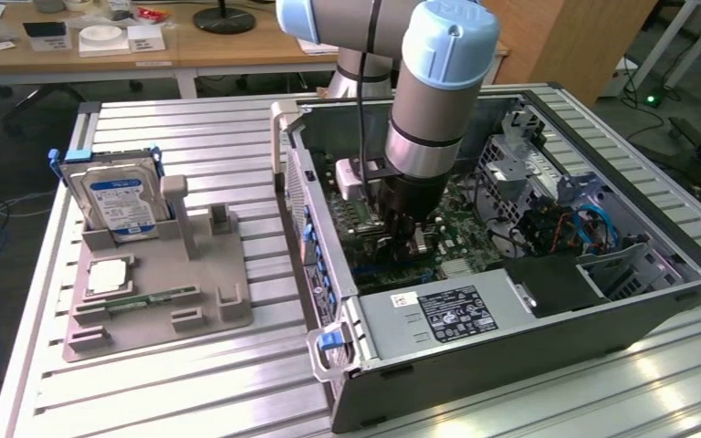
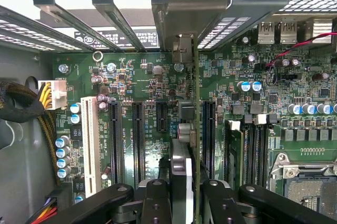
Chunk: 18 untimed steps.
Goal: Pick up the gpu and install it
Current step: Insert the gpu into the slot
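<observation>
Gpu (image 2: 181, 176) edge-on between narrowly parted jaws, over the motherboard (image 2: 147, 77) slots.

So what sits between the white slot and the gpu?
Wrist view: two long black slots and a shorter one stand between the white slot and the gpu.

I have the arm (image 1: 430, 100) reaching steeply down from the top of the exterior view, its grey forearm with the light blue joint caps nearly vertical and the dark wrist section sunk low at its end. The tool (image 2: 181, 195) points straight down, and in the wrist view its two black fingers (image 2: 155, 203) stand close together, clamped on either face of the gpu (image 2: 181, 176), held edge-on between them.
</observation>
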Tool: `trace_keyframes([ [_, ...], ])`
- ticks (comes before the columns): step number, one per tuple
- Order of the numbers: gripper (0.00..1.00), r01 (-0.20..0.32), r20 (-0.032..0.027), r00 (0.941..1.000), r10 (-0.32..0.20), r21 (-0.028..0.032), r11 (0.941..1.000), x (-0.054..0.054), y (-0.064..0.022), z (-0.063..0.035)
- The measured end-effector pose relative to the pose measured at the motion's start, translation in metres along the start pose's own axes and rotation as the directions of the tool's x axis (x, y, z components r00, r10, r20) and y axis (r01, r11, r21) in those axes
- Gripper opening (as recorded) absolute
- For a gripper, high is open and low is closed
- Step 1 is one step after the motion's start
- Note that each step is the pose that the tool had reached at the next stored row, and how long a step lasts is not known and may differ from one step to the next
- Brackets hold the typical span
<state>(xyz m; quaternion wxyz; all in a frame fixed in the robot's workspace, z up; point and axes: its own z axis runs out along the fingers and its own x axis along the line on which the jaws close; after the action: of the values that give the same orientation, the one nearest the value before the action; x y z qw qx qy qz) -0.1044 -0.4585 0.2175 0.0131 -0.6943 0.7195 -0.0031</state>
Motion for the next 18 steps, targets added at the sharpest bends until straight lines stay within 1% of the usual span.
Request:
trace_keyframes([
  [14, 0.28, 0.0, 0.0001, 1.0, 0.0, -0.0001, 1.0, 0.0, 0.0001, 0.0],
  [16, 0.29, -0.001, 0.0006, 1.0, 0.001, 0.0003, 1.0, 0.0, 0.0002, 0.0003],
  [17, 0.35, 0.0, 0.0002, 1.0, 0.0, 0.0001, 1.0, 0.0, 0.0001, 0.0001],
  [18, 0.35, 0.0, 0.0001, 1.0, 0.0, 0.0, 1.0, 0.0, 0.0, 0.0],
])
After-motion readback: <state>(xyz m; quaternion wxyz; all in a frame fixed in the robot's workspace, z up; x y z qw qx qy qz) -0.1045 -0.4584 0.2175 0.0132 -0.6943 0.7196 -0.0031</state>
